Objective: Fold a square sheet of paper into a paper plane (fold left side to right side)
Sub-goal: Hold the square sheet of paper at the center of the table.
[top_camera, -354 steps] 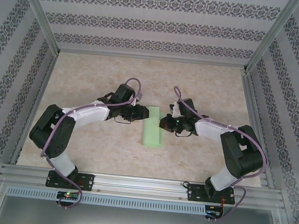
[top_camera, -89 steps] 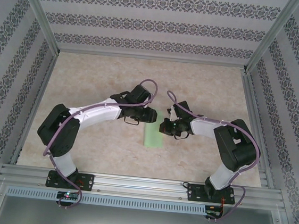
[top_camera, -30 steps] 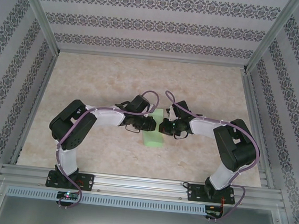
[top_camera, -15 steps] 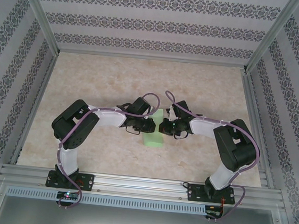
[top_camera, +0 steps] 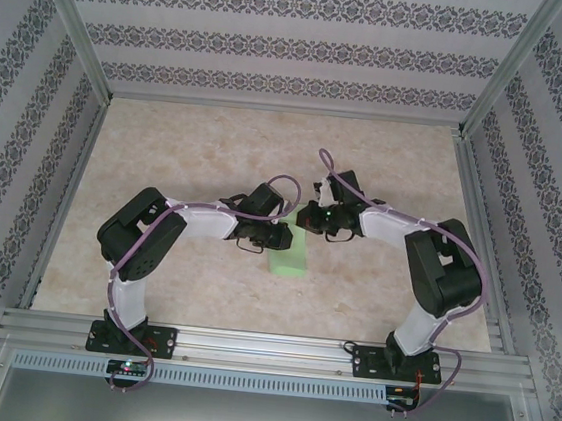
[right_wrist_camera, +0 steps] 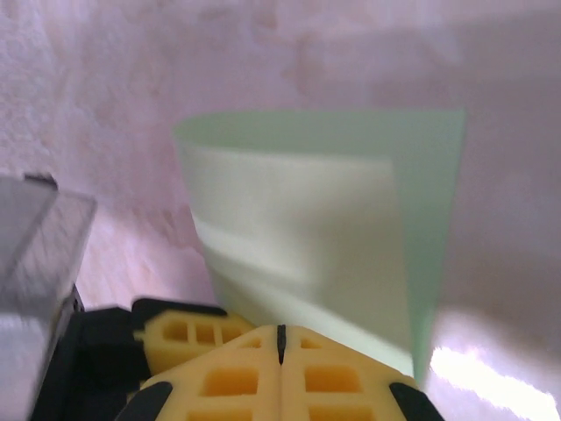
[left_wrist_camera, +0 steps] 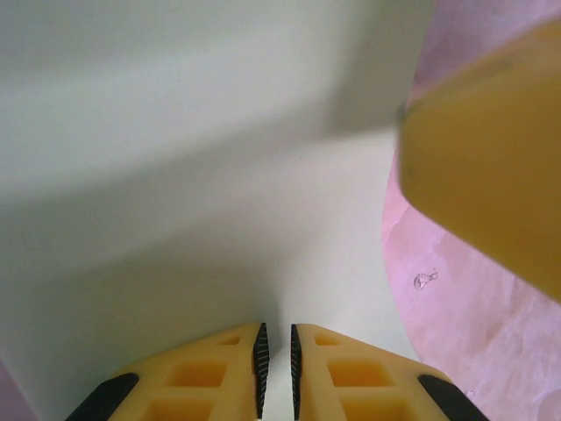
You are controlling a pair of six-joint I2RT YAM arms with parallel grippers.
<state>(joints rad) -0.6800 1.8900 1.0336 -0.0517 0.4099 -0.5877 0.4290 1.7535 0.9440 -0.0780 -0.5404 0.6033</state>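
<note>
The square sheet of paper (top_camera: 291, 260) lies mid-table as a narrow pale mint-green strip, folded over. My left gripper (top_camera: 283, 237) sits low on its left edge, fingers shut but for a thin slit (left_wrist_camera: 276, 368), and the pale sheet (left_wrist_camera: 193, 219) spreads out just beyond them. My right gripper (top_camera: 303, 217) is at the strip's far end, shut (right_wrist_camera: 280, 338) and empty above the paper. A curved flap of the sheet (right_wrist_camera: 307, 228) rises beyond its fingertips. One yellow right finger (left_wrist_camera: 491, 175) shows close by in the left wrist view.
The marbled beige table (top_camera: 166, 158) has bare surface around the paper. Aluminium frame rails (top_camera: 246, 348) run along the near edge and sides, with patterned walls behind. The two grippers are a few centimetres apart.
The right gripper has moved toward the far end of the strip over the last half second. The left arm has come down onto the paper's left edge.
</note>
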